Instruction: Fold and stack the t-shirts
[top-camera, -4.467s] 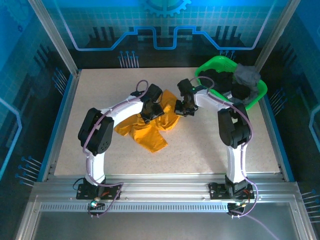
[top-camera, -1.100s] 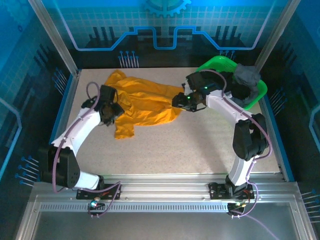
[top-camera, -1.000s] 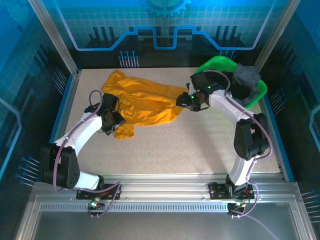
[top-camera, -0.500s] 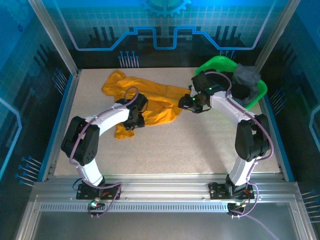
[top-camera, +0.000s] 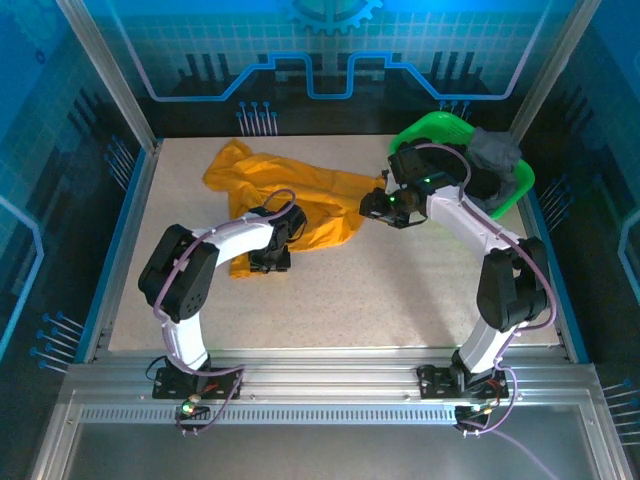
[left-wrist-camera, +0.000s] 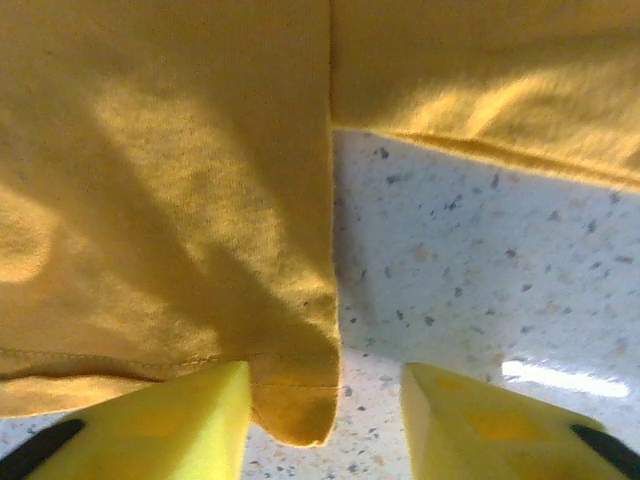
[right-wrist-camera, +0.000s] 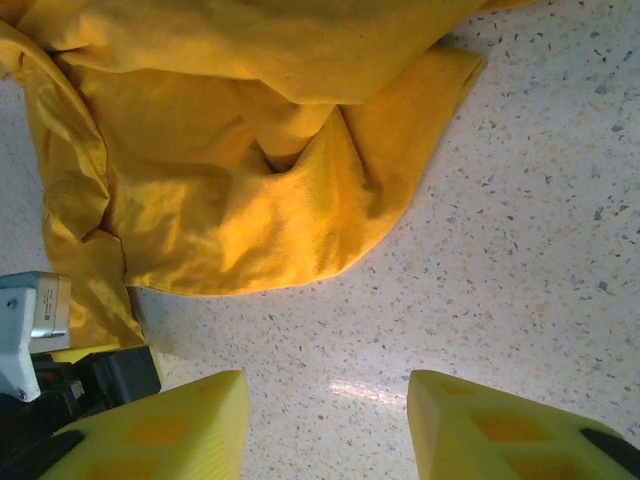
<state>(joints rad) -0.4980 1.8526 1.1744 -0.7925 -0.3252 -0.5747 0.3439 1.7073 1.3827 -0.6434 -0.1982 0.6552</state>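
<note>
left gripper (left-wrist-camera: 325, 425) has its jaws parted around the hem corner of the orange-yellow t-shirt (top-camera: 300, 195), the cloth spreading toward 12 o'clock. right gripper (right-wrist-camera: 325, 420) gapes over bare table (top-camera: 400, 290), the shirt's edge at 11 o'clock. seen from above, the tabletop lies free from 4 to 7 o'clock, with the green basket (top-camera: 432, 124) at 2.

Orange-yellow t-shirt (top-camera: 310, 200), speckled white table (top-camera: 400, 290), bright green basket (top-camera: 430, 128)

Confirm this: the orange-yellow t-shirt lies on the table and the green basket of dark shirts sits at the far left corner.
Wrong corner. The green basket of dark shirts sits at the far right corner, as the top external view shows. The orange-yellow t-shirt does lie on the table.
</note>
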